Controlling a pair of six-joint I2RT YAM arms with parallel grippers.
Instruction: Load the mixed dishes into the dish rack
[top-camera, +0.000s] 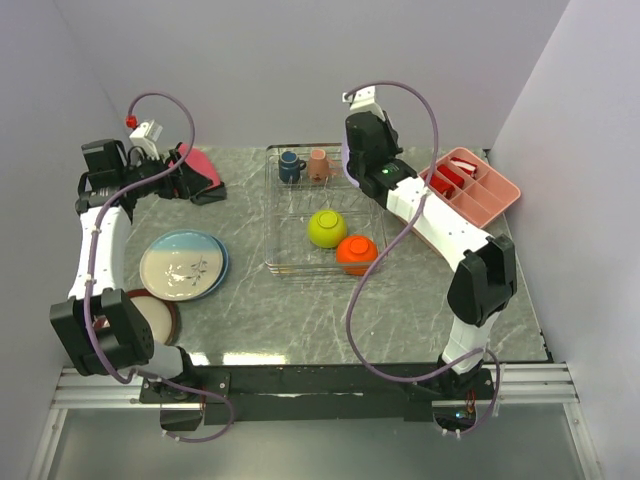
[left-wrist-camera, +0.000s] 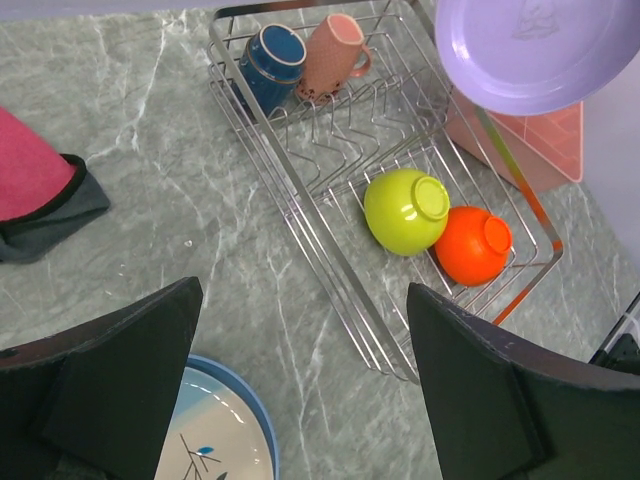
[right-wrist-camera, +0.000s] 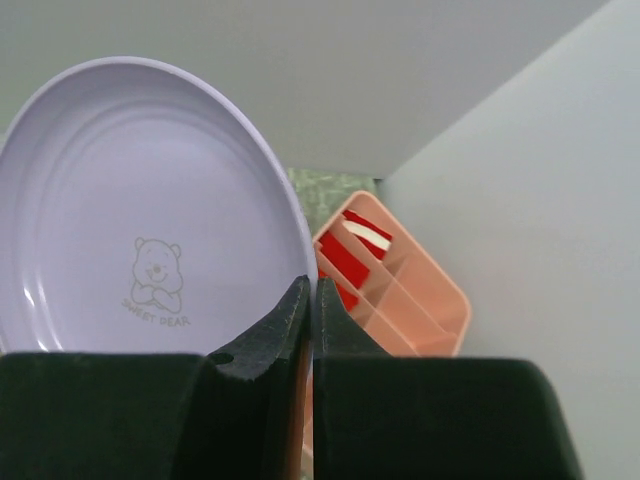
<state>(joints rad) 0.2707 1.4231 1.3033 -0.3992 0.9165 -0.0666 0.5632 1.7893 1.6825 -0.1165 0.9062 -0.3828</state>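
Observation:
My right gripper (right-wrist-camera: 312, 292) is shut on the rim of the lavender plate (right-wrist-camera: 130, 220) and holds it on edge in the air over the far right of the dish rack (top-camera: 270, 215). In the rack the dark blue mug (left-wrist-camera: 270, 60) and small pink cup (left-wrist-camera: 335, 55) lie at the far end. The yellow-green bowl (left-wrist-camera: 405, 210) and orange bowl (left-wrist-camera: 472, 245) sit upside down at the near end. My left gripper (left-wrist-camera: 300, 400) hangs open and empty above the table at the back left, behind the light-blue plate (top-camera: 183, 265). The red-rimmed cream plate (top-camera: 160, 315) is partly under my left arm.
A red-pink folded cloth (left-wrist-camera: 35, 180) lies at the back left beside my left gripper. A pink plastic tray with compartments (top-camera: 470, 185) stands right of the rack, against the right wall. Walls close off the back and both sides.

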